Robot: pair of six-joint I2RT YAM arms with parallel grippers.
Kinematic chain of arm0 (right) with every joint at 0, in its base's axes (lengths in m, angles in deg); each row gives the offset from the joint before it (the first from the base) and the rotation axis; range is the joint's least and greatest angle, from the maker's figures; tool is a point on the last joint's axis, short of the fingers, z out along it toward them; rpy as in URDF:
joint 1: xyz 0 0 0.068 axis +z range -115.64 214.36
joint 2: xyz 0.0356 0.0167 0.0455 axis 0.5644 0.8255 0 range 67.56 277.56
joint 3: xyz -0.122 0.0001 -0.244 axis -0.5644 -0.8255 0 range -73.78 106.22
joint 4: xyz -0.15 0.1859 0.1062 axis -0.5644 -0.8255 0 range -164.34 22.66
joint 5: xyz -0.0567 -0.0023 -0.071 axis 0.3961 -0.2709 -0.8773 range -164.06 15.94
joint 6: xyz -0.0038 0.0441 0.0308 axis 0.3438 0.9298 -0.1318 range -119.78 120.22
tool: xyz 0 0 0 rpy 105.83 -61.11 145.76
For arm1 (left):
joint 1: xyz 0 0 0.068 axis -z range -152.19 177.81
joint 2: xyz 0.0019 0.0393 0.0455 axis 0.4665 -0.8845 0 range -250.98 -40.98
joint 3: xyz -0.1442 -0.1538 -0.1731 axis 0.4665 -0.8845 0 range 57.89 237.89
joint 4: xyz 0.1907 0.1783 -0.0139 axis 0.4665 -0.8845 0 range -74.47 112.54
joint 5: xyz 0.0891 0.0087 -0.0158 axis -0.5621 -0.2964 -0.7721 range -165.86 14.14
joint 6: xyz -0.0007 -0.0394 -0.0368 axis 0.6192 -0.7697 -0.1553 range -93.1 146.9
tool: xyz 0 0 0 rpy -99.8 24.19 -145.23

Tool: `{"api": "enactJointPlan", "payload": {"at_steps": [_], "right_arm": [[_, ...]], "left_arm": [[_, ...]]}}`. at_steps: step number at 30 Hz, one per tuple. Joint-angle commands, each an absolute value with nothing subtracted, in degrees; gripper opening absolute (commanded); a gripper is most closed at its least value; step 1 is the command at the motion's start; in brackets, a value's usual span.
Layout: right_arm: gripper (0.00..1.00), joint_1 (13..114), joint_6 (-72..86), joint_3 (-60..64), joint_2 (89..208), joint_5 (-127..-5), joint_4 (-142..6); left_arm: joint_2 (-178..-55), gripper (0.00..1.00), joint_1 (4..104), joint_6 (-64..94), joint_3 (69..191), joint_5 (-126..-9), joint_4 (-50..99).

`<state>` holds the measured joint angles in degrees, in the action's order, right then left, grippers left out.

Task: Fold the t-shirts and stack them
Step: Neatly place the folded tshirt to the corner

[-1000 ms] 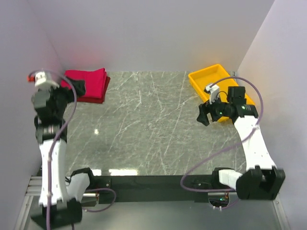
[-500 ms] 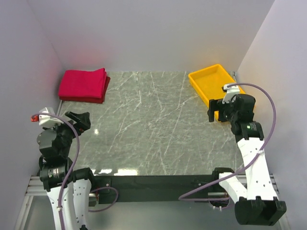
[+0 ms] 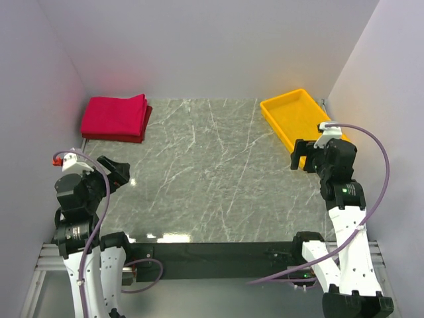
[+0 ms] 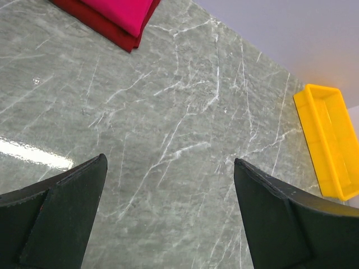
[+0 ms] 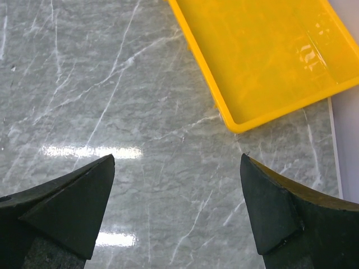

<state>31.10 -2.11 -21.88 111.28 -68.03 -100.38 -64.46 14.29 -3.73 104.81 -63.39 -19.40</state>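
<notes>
The t-shirts (image 3: 114,117) — crimson laid on maroon — are seen folded at the tabletop's (image 3: 212,172) far-left corner, judged soft, light and limp, best pinched along a folded edge, while the left claw (image 3: 116,171) and right claw (image 3: 296,155) are spread wide, empty.

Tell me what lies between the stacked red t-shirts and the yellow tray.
Nothing; only bare marble tabletop runs between the t-shirts and the yellow tray, clearest in the top external view.

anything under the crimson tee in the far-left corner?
Yes: the maroon t-shirt lies folded under the crimson t-shirt. Only its darker edge shows along the near and right sides; the rest is covered, so its fold cannot be checked.
</notes>
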Motion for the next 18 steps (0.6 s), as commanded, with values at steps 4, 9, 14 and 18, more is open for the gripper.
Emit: {"api": "enactJointPlan", "payload": {"at_steps": [4, 9, 14, 18], "right_arm": [[0.99, 30.76, 0.04, -22.19, 110.18, -70.01, -96.87], [0.99, 30.76, 0.13, -22.1, 111.15, -72.21, -96.87], [0.99, 30.76, 2.77, -22.45, 111.24, -72.74, -96.35], [0.99, 30.76, 3.73, -22.54, 111.59, -73.79, -95.99]], "left_arm": [[-62.6, 1.0, 14.27, -2.37, 106.32, -63.2, -20.62], [-62.33, 1.0, 14.36, -2.19, 105.79, -62.76, -20.88], [-62.42, 0.99, 14.36, -2.11, 105.88, -62.76, -20.88], [-62.68, 0.99, 14.36, -2.02, 105.97, -62.67, -20.88]]}}
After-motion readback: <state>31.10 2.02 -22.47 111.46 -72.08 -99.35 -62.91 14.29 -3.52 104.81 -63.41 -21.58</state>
